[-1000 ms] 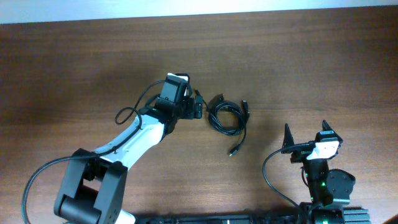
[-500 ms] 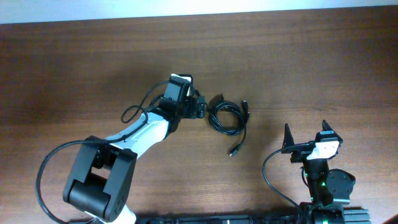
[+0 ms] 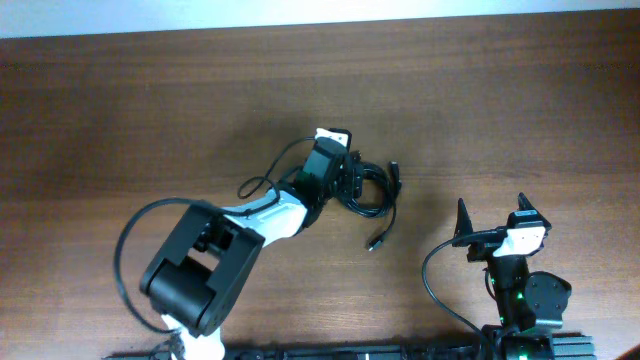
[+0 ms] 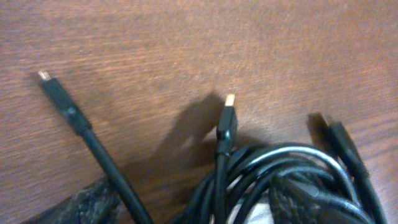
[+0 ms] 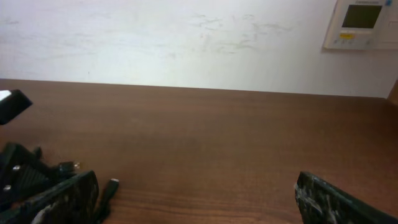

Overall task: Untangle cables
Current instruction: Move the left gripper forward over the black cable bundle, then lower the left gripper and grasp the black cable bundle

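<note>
The cables [image 3: 368, 192] lie in one small black coil near the middle of the bench [image 3: 120, 100], with the cords looped over each other. One loose end runs from the coil toward 5 o'clock and ends in a small plug [image 3: 375, 243]. A second plug [image 3: 393, 168] sticks out at 1 o'clock.

The left tool [image 3: 352, 180] is at the 9 o'clock edge of the coil. Its arm comes in from 8 o'clock and hides that edge from above. A thick black wire [image 3: 121, 265] bends around the base of this arm.

In the left wrist view its fingers [image 4: 74, 202] are spread, and several cords lie between them. I cannot tell if a pad touches any cord. A plug with a gold tip [image 4: 229, 102] points to 12 o'clock just above the loops.

The right tool [image 3: 490, 203] is at 4 o'clock from the coil, well apart from it. It is spread wide over bare wood and holds nothing. Behind the bench there is a white wall with a small control panel [image 5: 360, 23].
</note>
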{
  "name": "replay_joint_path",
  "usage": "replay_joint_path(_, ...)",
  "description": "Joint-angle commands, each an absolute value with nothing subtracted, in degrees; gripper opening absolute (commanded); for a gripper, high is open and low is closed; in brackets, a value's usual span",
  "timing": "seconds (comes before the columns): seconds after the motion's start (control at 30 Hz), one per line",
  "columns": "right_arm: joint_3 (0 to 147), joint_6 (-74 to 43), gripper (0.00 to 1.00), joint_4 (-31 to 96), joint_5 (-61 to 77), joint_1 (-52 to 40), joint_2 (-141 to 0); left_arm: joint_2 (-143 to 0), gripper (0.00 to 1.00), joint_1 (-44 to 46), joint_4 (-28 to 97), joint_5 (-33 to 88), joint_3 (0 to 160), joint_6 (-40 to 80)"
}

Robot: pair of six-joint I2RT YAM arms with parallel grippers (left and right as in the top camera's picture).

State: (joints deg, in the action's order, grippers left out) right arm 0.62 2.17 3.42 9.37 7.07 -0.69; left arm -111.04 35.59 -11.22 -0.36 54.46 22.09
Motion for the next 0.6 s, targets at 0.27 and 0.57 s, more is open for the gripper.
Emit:
replay_joint_path(0.27,0.3,2.6,0.99,3.7,9.7,6.8,-0.4,-117.7,0.46,38.1,-17.2,-1.5,54.8,23.2)
replay_joint_path(0.57,0.3,2.6,0.99,3.7,9.7,6.8,-0.4,-117.2,0.00,38.0,-17.0,-1.5,54.8,23.1)
